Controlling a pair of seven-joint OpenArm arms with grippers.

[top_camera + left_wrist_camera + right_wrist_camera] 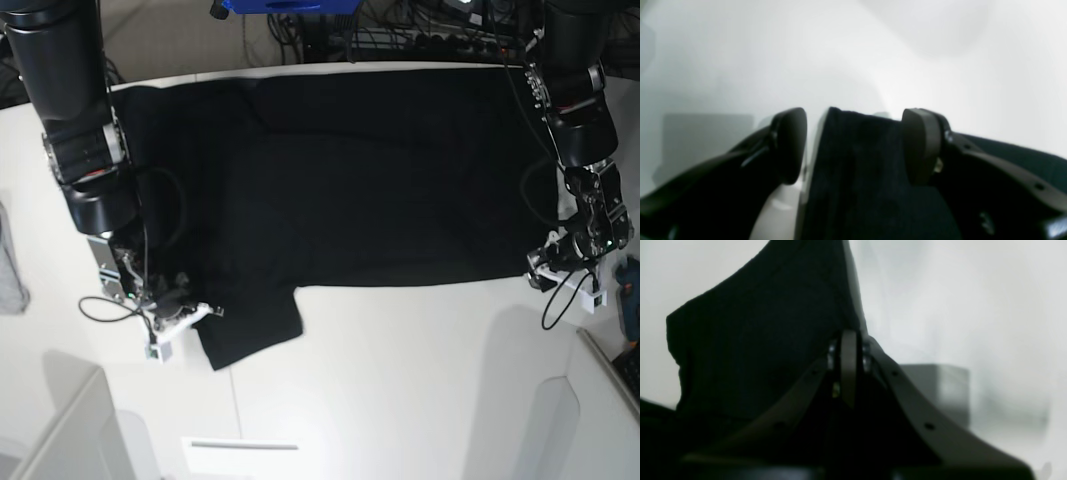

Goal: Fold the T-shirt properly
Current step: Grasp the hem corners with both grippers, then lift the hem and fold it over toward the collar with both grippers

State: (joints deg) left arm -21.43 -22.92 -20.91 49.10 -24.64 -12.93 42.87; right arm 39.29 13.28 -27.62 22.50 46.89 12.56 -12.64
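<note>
The black T-shirt (370, 190) lies spread on the white table (400, 360), plain side up, one sleeve at the lower left. My left gripper (540, 272) is at the shirt's lower right corner. In the left wrist view the left gripper (853, 133) is open above the black cloth (857, 173), whose corner lies flat below, seen between its pads. My right gripper (195, 312) is at the sleeve's edge. In the right wrist view the right gripper (848, 340) has its pads pressed together on the T-shirt (756, 340), which rises up to the left.
A small grey cloth (10, 265) lies at the table's left edge. A blue object (290, 5) and cables lie beyond the far edge. A tool (628, 300) sits at the right edge. A blurred grey shadow (940, 386) shows behind the right gripper.
</note>
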